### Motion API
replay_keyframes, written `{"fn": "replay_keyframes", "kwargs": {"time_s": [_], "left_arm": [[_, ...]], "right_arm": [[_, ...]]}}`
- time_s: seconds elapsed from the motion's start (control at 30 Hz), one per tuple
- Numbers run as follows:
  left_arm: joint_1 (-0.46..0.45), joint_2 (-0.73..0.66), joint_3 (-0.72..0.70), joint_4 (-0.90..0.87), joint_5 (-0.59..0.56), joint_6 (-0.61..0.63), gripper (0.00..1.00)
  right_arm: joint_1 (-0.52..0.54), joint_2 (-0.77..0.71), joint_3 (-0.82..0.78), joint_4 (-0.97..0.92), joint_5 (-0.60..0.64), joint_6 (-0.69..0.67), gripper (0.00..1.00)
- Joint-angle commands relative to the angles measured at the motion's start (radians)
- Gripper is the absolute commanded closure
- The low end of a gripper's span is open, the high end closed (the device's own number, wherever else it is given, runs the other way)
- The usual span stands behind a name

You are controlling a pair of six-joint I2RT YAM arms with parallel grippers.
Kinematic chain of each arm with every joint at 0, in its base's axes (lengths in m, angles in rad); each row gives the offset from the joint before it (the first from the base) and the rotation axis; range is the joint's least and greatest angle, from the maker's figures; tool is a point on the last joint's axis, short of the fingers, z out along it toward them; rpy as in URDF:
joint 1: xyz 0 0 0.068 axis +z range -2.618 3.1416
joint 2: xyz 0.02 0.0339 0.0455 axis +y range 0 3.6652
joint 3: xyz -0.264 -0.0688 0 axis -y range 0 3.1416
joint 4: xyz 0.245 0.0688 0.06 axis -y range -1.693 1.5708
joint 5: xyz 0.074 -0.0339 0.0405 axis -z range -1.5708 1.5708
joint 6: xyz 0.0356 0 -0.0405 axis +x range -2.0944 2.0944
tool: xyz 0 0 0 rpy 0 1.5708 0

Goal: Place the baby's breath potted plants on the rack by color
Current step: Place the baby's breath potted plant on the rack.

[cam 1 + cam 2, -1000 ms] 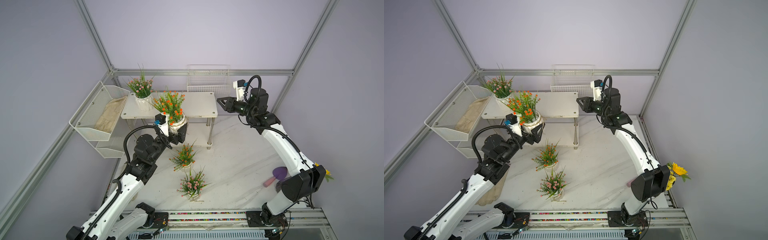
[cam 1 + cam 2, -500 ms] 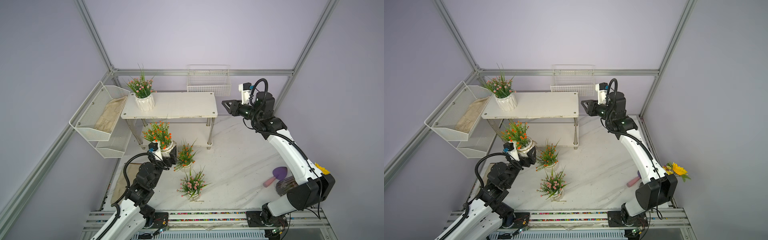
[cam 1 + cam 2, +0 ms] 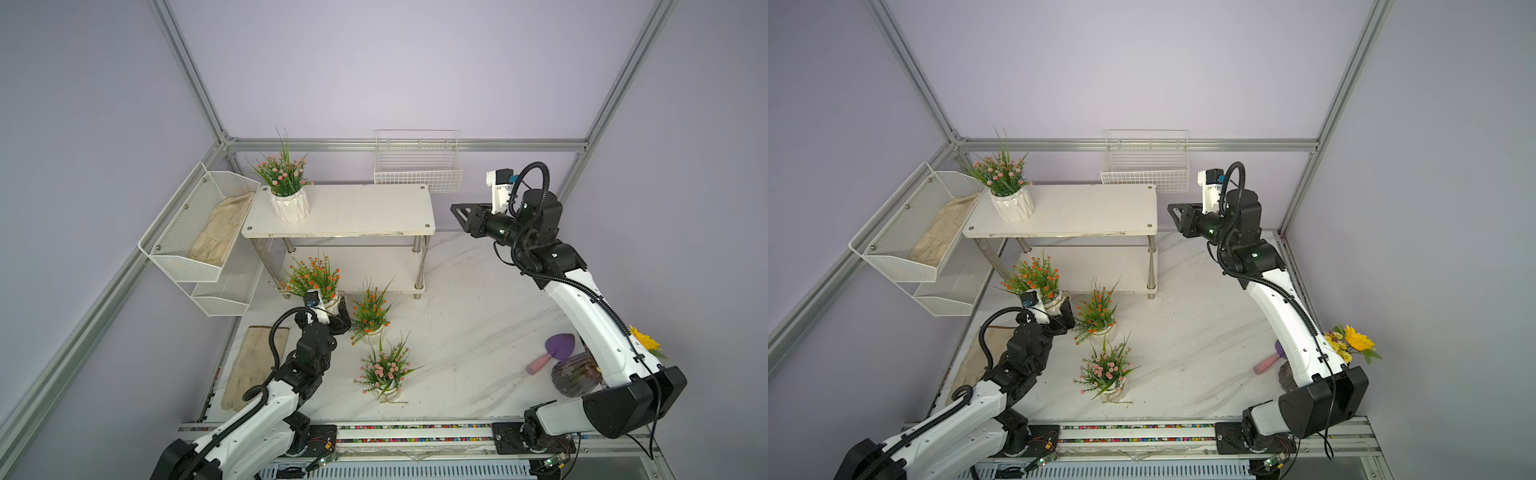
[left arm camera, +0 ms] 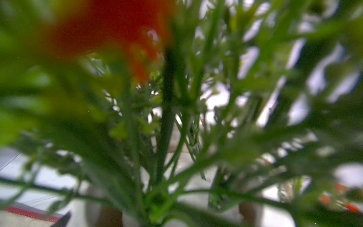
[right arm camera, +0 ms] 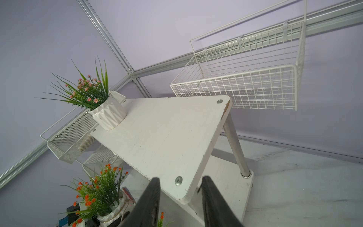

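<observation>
One done: pink-blossom plant in white ribbed pot [image 3: 285, 188] atop white two-tier rack [image 3: 365, 210], upper left. Your left gripper [image 3: 332, 305] clamps orange-blossom potted plant [image 3: 312, 276], centre-left. Second orange plant [image 3: 371, 309], second pink plant [image 3: 384, 370] on marble floor [image 3: 457, 332]. Right gripper [image 3: 457, 210] empty, jaws apart.

Left tool [image 3: 333, 307] low, gripping, right tool [image 3: 457, 210] raised, jaws apart

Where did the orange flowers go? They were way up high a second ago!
The left gripper carried the orange plant down from top-shelf height to low at the front of the rack, still gripping its pot. The open, empty right gripper backed slightly away from the rack. The shelf pink plant, second orange plant and table pink plant stayed put.
</observation>
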Motion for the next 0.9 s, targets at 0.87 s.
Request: {"fn": "replay_keyframes", "kwargs": {"time_s": [0.87], "left_arm": [[0.355, 0.639, 0.384, 0.491, 0.319, -0.014, 1.00]], "right_arm": [[-0.014, -0.085, -0.075, -0.025, 0.048, -0.030, 0.61]]}}
